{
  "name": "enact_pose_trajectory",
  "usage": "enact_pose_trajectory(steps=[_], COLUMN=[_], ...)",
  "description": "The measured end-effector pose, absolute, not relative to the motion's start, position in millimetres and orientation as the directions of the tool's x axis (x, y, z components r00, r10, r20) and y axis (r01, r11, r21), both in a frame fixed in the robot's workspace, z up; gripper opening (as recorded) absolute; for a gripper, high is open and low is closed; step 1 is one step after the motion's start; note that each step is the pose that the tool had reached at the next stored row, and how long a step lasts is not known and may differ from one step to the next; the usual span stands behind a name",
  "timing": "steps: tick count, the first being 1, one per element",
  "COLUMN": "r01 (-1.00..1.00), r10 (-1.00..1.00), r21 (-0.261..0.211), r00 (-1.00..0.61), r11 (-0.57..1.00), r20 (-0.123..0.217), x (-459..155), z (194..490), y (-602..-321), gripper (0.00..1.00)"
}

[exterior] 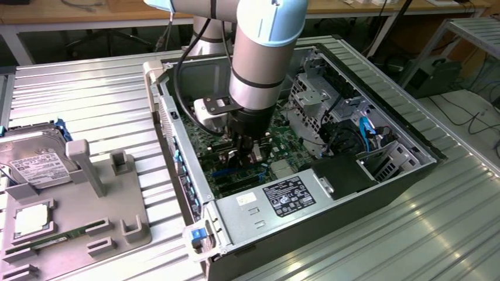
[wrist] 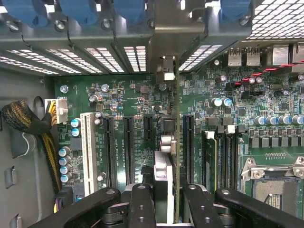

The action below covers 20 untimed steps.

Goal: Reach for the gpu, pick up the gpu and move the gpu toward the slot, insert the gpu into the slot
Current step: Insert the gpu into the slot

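— How does the gpu (wrist: 176,142) sit?
— Edge-on and upright above the green board; a thin dark card; its silver bracket end reaches the case's rear wall.
— And the slot (wrist: 188,147)?
— A long dark connector just beside the card's edge.

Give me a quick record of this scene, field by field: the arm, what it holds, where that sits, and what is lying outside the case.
arm: grey robot arm reaching down into the open black computer case
gripper: black gripper shut on the gpu
held item: thin dark gpu card, seen edge-on, upright over the green motherboard
position: among the long black expansion slots; seating cannot be judged
outside the case: silver hard drive with white label and grey parts holder, on the exterior view's left
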State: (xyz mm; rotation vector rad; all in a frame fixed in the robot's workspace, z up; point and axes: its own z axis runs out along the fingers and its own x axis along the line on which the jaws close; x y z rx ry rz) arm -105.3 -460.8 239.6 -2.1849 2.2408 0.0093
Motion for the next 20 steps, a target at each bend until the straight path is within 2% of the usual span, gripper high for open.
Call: enact_pose_trajectory(steps=[20], r01=[-1.000], r10=[-1.000], r21=[-0.004], r00=[-0.013], r11=[0.013], r20=[-0.013], x=[-106.9], z=[240.0], y=[-459.7], gripper=[0.28])
